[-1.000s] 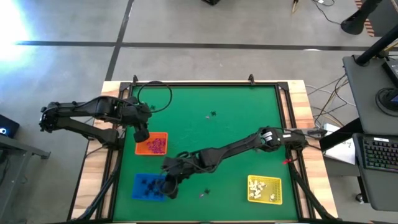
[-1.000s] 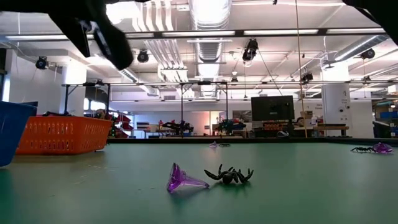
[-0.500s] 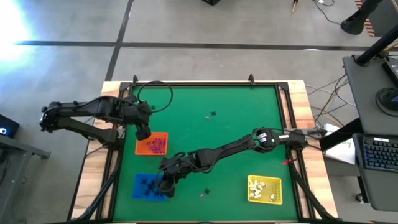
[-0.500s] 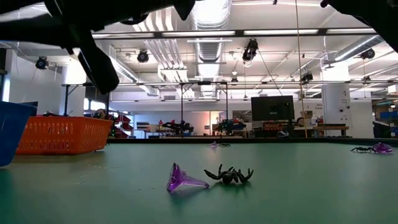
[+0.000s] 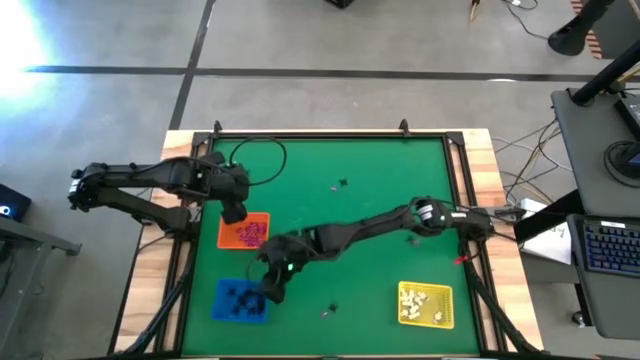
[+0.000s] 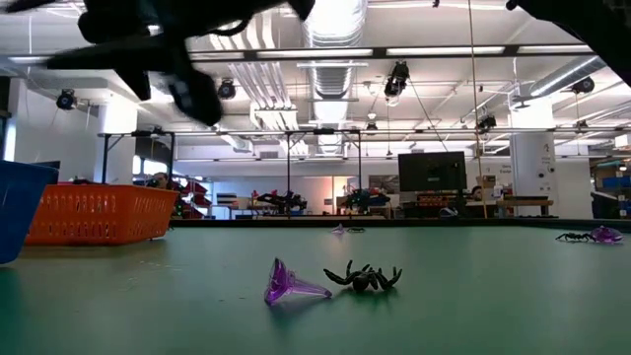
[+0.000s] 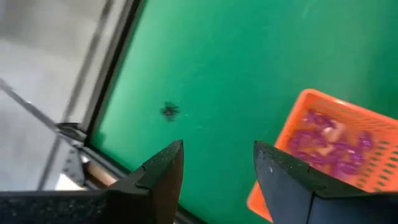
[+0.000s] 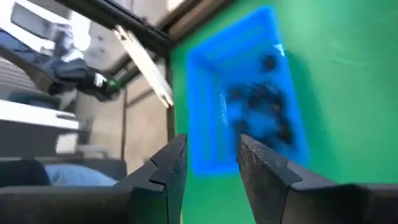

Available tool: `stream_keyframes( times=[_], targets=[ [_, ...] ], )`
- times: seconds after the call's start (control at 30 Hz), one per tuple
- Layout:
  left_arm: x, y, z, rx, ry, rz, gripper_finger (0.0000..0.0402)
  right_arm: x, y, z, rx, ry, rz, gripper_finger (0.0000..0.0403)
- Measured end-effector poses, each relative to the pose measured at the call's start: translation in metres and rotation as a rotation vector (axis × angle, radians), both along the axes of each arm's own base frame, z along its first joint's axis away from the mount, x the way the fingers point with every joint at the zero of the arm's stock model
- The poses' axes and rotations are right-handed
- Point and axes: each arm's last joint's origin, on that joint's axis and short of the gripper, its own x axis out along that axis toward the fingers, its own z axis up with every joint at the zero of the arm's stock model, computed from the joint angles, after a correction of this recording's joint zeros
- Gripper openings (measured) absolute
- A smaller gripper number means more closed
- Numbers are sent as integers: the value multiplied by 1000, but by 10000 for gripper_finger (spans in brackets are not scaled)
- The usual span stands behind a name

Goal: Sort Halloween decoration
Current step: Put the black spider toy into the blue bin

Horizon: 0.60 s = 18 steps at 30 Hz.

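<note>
Of the Halloween decoration, a purple cone [image 6: 291, 284] and a black spider [image 6: 365, 277] lie near the mat's front edge, and two more trinkets [image 5: 340, 185] lie toward the far side. My left gripper [image 5: 233, 209] hangs open over the far left corner of the orange tray [image 5: 243, 232], which holds purple trinkets [image 7: 333, 146]. A black spider [image 7: 169, 111] lies on the mat beside that tray. My right gripper [image 5: 272, 290] hangs open at the right edge of the blue tray [image 5: 238, 300], which holds black trinkets [image 8: 264, 109]. Neither gripper has anything between its fingers.
A yellow tray [image 5: 425, 304] with white pieces stands at the front right. The green mat [image 5: 380, 160] has a raised black frame all round. A black cable loop [image 5: 258, 158] hangs from my left arm at the far left. Open mat shows in the middle and at the far right.
My right gripper has stayed at the blue tray's right edge, swaying a little toward the left edge and back. My left gripper has edged slightly toward the table's far right over the orange tray's corner. The trinkets on the mat have not moved.
</note>
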Motion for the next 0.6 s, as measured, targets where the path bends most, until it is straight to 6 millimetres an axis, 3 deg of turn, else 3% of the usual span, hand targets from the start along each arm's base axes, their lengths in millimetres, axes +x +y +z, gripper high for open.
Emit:
stream_keyframes(
  times=[0.27,0.47,0.6],
  targets=[
    [-1,2,1,73,0,18,191,-47,-61,73,-307,175,-37,131],
    [1,8,2,168,4,57,191,-83,-85,104,-492,276,-43,129],
    [4,29,-1,173,24,147,188,-97,-96,118,-562,299,-67,125]
  ],
)
